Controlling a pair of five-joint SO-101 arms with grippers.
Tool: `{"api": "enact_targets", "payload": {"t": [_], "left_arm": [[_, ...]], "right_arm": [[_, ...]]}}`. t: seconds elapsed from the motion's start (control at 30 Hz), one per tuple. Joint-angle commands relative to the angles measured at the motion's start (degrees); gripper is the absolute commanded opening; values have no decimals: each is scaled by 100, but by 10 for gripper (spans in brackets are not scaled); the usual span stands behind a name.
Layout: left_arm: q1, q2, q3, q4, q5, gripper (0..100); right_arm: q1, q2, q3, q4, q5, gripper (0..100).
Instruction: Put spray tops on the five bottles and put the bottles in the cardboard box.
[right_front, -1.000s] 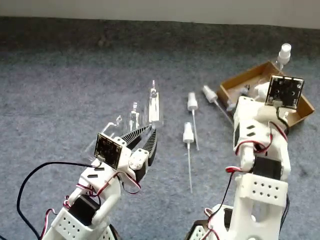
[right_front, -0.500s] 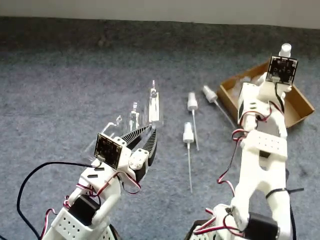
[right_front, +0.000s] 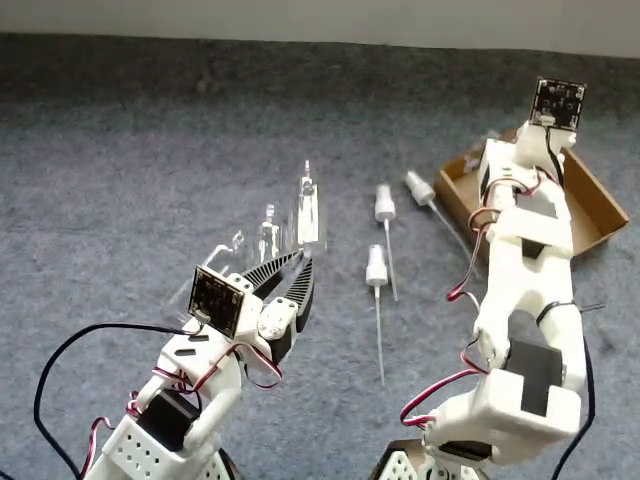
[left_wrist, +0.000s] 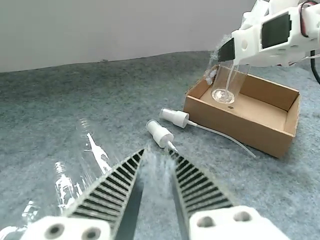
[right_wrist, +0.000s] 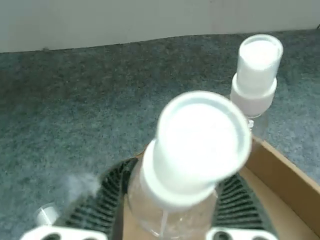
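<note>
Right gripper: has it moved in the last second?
Yes. The right gripper, shut on a capped bottle, went farther out over the cardboard box, toward its far edge.

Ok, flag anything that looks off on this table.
Nothing looks broken or spilled. Three uncapped bottles lie on their sides by the left tool, and three spray tops lie loose on the carpet. The right tool holds a capped bottle over the cardboard box.
</note>
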Motion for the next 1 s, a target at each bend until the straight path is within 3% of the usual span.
{"api": "enact_targets", "payload": {"t": [0.0, 0.97], "left_arm": [[-75, -57, 101, -88, 35, 5], [-75, -57, 101, -88, 35, 5]], "right_arm": [[48, 84, -620, -154, 35, 130], [-224, 655, -884, -470, 18, 130]]}}
